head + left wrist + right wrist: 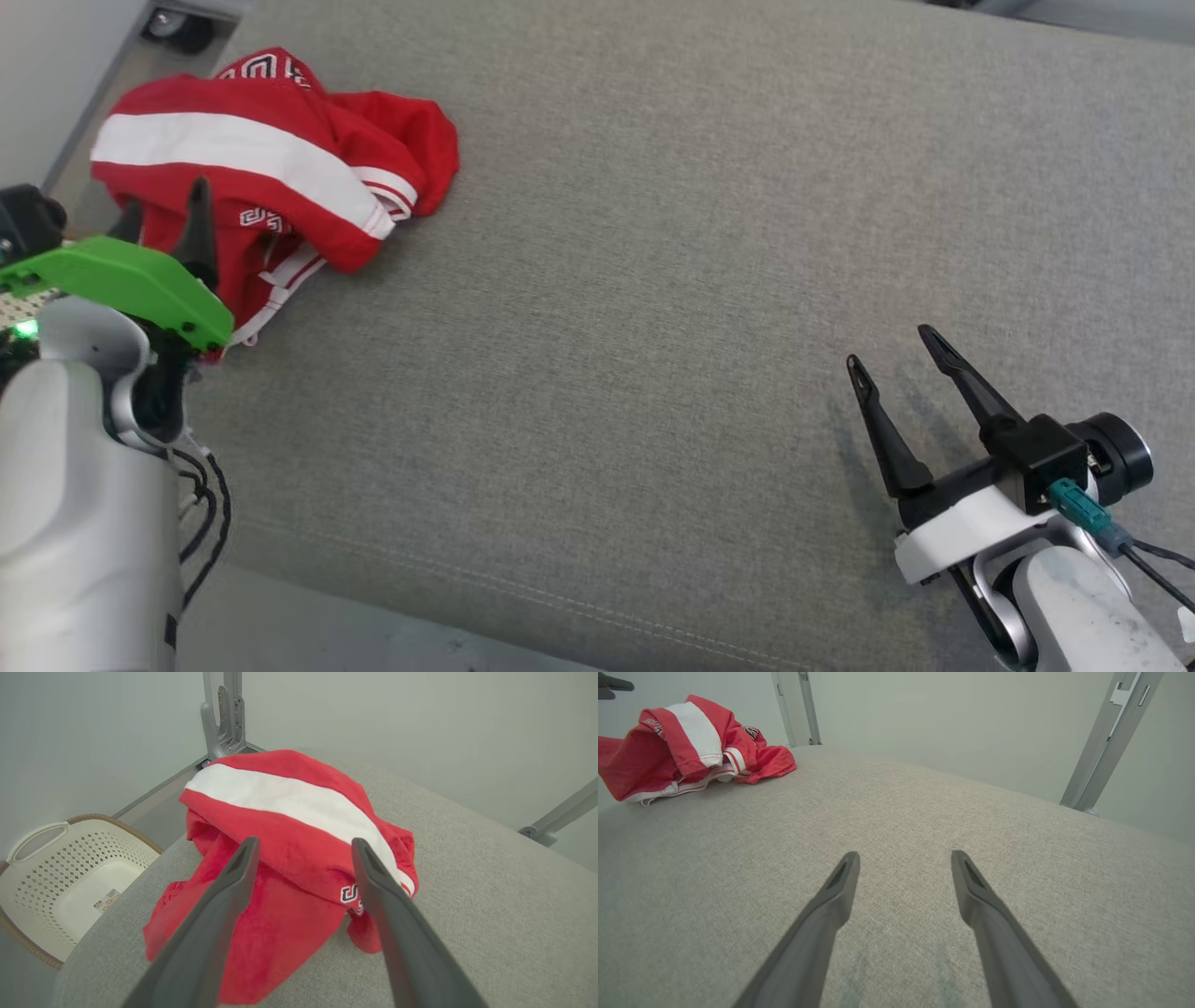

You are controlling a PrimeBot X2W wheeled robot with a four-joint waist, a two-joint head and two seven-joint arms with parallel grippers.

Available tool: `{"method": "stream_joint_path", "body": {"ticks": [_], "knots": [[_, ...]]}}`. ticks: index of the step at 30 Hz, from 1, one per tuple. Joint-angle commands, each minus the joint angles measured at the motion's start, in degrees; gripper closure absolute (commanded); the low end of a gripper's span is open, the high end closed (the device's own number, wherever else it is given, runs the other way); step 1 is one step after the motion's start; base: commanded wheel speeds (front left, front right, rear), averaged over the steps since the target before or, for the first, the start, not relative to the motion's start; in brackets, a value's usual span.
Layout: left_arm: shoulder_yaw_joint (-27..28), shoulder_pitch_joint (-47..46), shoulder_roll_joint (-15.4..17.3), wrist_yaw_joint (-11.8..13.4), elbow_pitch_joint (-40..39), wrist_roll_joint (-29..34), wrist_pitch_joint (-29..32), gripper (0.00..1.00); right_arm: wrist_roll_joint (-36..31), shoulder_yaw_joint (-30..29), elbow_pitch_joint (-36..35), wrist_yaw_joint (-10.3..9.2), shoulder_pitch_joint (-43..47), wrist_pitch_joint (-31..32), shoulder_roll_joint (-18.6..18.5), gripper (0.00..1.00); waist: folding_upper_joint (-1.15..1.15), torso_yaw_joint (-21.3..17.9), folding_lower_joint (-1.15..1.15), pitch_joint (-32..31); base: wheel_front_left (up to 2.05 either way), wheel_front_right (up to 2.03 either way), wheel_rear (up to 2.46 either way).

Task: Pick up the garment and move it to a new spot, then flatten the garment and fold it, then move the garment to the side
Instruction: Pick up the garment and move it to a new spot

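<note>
The garment [271, 177] is a red jersey with a broad white stripe, crumpled in a heap at the far left of the grey padded surface [653, 280]. My left gripper [163, 210] hovers over the heap's near edge, jaws open, nothing between the fingers. In the left wrist view the garment [289, 826] lies just beyond the open left gripper [303, 844]. My right gripper [892, 350] stands open over bare fabric at the lower right, far from the garment [691, 746]. In its own wrist view the right gripper [903, 856] holds nothing.
A cream laundry basket [56, 877] stands on the floor beside the surface's left edge. Grey metal frame posts [1106, 742] rise behind the surface. The surface's near edge [560, 597] runs along the bottom of the head view.
</note>
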Motion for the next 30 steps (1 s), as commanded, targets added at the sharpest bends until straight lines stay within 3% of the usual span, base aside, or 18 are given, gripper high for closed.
{"method": "stream_joint_path", "body": {"ticks": [1, 9, 10, 11, 19, 24, 30], "knots": [[0.17, -2.27, 0.76, -0.16, 1.99, -0.29, 0.54, 0.0, 0.5, 0.27, -0.24, -0.08, -1.29, -0.2, -0.65, 0.0, 0.0, -5.99, 0.0, 7.05, 0.0, 0.0, 0.0], [1.86, -7.93, 3.41, -0.78, 11.81, -2.66, 0.61, 0.0, 0.74, 1.27, -0.55, -0.08, -1.41, -0.19, -1.45, 0.0, 0.0, -9.9, 0.0, 9.14, 0.0, 0.0, 0.0], [0.89, -8.69, 4.22, -1.13, 14.17, -2.1, 0.54, 0.44, 0.75, 1.25, -0.65, -0.08, -1.52, -0.19, -1.63, 0.0, 0.0, -10.39, 0.0, 9.52, 0.0, 0.0, 0.0], [0.84, -9.19, 4.62, -1.27, 15.12, -2.26, 0.04, 1.0, 0.84, 1.01, -0.68, -0.08, -1.47, -0.2, -1.58, 0.0, 0.0, -10.47, 0.0, 9.64, 0.0, 0.0, 0.0], [-2.0, -11.01, 5.26, -2.02, 17.15, -3.4, -5.5, 1.0, 1.05, -0.67, -0.35, -0.08, -0.02, -0.19, -0.45, 0.0, 0.0, -8.59, 0.0, 7.72, 0.0, 0.0, 0.0], [-6.62, -8.69, 6.75, -2.04, 11.03, -5.6, -8.56, 1.0, 1.72, -0.24, 0.1, -0.08, -0.1, -0.19, 1.08, 0.0, 0.0, -7.3, 0.0, 4.78, 0.0, 0.0, 0.0], [-12.45, -5.25, 8.94, -2.06, -2.19, -8.28, -8.63, 1.0, 2.29, -0.25, 1.26, -0.08, 1.24, -0.19, 3.84, 0.0, 0.0, -6.83, 0.0, 0.9, 0.0, 0.0, 0.0]]}}
